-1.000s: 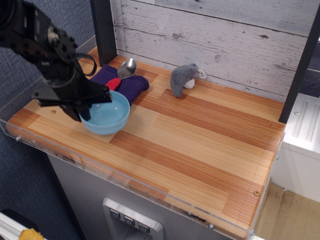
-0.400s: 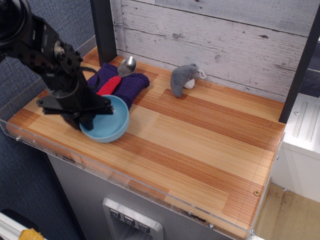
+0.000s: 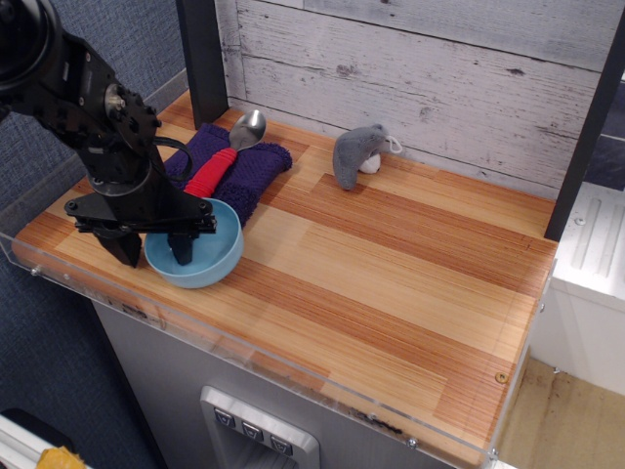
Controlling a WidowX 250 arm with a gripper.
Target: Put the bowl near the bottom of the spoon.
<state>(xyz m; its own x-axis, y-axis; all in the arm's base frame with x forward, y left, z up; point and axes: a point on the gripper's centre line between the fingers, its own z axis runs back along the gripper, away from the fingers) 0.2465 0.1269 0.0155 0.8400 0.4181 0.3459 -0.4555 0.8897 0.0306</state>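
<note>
Since a second ago the bowl (image 3: 200, 256) has shifted toward the table's (image 3: 391, 283) near-left edge, and more of the spoon's (image 3: 227, 154) red handle now shows. It sits just below the handle's end, which appears to touch or overlap its far rim. It looks light, rigid and smooth, likely slippery; the thin rim seems the only hold. The gripper (image 3: 153, 256) straddles the left rim, one finger inside, one outside, open wide and not pinching it. The spoon's long axis runs diagonally across the cloth (image 3: 256, 174), head away from the bowl.
</note>
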